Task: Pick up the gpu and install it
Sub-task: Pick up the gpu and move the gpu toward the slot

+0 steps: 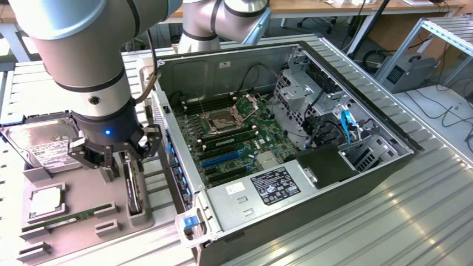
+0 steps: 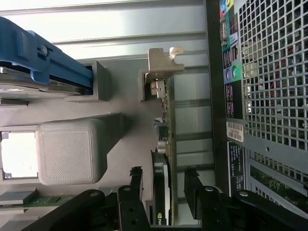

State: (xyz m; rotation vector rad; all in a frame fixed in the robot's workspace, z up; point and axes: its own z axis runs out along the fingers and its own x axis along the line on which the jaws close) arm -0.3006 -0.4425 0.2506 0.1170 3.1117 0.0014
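Exterior view: the single gpu (image 1: 134,191) stands on its long edge in a slot of a grey holder tray (image 1: 81,185). The tray lies to the exterior view's left of the one open computer case (image 1: 296,166). The card's long axis runs from near to far, roughly parallel to the case's side wall, and its thin top edge faces up. The one gripper (image 1: 122,160) hangs over the far part of the card at the end of the arm (image 1: 81,61).

In the wrist view the card is seen edge-on from above. Its silver end bracket (image 2: 161,67) is at the far end, and the green board edge faces the case's perforated panel (image 2: 274,72). The two black fingers (image 2: 137,185) stand apart, one on each flat side of the card, with a gap showing on both sides. The jaws straddle it and are not clamped.

Three other parts lie on the tray, one of each: a hard drive (image 1: 48,145) at the far left, a square processor chip (image 1: 46,203) nearer, and a narrow green memory stick (image 1: 68,218) nearest.
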